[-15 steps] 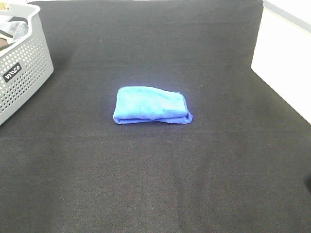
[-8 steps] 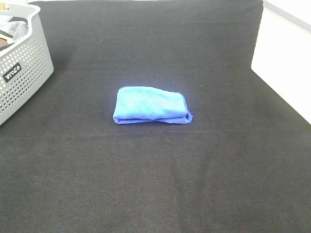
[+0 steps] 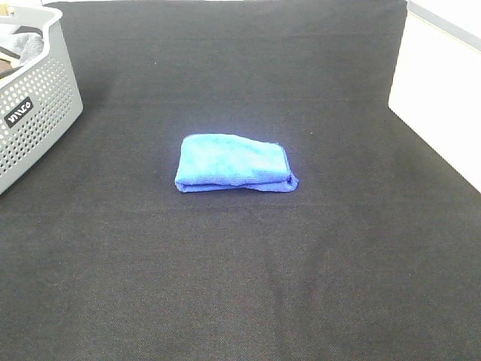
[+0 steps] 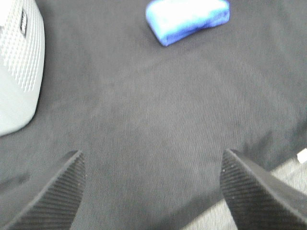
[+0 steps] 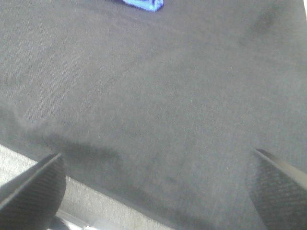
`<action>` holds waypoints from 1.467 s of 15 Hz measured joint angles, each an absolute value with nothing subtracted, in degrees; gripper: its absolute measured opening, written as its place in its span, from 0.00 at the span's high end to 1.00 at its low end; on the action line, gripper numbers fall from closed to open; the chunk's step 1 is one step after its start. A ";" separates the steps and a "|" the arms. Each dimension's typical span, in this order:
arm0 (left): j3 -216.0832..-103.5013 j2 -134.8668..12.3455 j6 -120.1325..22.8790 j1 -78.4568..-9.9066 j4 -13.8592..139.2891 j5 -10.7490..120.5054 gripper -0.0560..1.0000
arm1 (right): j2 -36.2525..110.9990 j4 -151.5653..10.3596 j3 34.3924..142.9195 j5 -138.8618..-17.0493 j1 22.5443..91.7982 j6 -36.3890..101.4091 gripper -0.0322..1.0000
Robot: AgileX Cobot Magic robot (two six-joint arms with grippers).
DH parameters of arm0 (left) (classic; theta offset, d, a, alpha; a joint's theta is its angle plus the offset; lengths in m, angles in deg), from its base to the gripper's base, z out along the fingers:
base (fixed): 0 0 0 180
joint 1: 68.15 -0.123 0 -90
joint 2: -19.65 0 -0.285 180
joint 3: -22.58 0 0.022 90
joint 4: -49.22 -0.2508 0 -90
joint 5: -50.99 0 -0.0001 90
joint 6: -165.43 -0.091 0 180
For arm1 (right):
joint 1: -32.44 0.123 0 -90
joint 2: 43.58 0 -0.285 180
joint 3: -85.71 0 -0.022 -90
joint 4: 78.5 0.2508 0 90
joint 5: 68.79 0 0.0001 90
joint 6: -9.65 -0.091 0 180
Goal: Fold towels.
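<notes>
A blue towel [image 3: 233, 162] lies folded into a small flat bundle in the middle of the black cloth. It also shows in the left wrist view [image 4: 187, 18], and its corner shows in the right wrist view [image 5: 143, 4]. Neither gripper shows in the exterior high view. My left gripper [image 4: 153, 191] is open and empty, hovering near the cloth's front edge, well apart from the towel. My right gripper [image 5: 153, 191] is open and empty, also near the front edge and far from the towel.
A grey perforated basket [image 3: 34, 101] with cloth inside stands at the back left; its wall shows in the left wrist view [image 4: 19, 67]. The black cloth [image 3: 240, 286] covers the table. A white surface [image 3: 440, 98] borders it on the right.
A dark bit of the right arm at the right edge one second ago has gone out of view. The towel has not moved.
</notes>
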State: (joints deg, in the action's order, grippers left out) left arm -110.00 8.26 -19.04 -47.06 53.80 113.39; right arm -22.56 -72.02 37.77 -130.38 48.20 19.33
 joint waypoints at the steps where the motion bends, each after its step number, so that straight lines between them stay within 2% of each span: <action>1: -109.31 8.26 -19.78 -47.06 54.37 112.30 0.24 | -22.56 -72.02 37.77 -130.38 48.20 19.33 0.04; 12: -109.25 8.32 -23.62 -47.29 57.07 111.50 0.24 | -22.56 -71.39 37.77 -130.38 48.20 19.33 0.04; 15: -109.25 8.37 -23.62 -53.71 57.07 111.50 0.24 | -22.73 -70.88 37.77 -130.32 45.73 19.33 0.04; 19: -109.25 9.86 -23.62 -65.51 57.07 111.38 0.24 | -28.69 -70.59 37.77 -130.27 35.36 19.33 0.04; 22: -109.25 12.10 -23.62 -67.00 57.07 111.27 0.24 | -33.44 -70.42 37.77 -130.27 33.07 19.33 0.04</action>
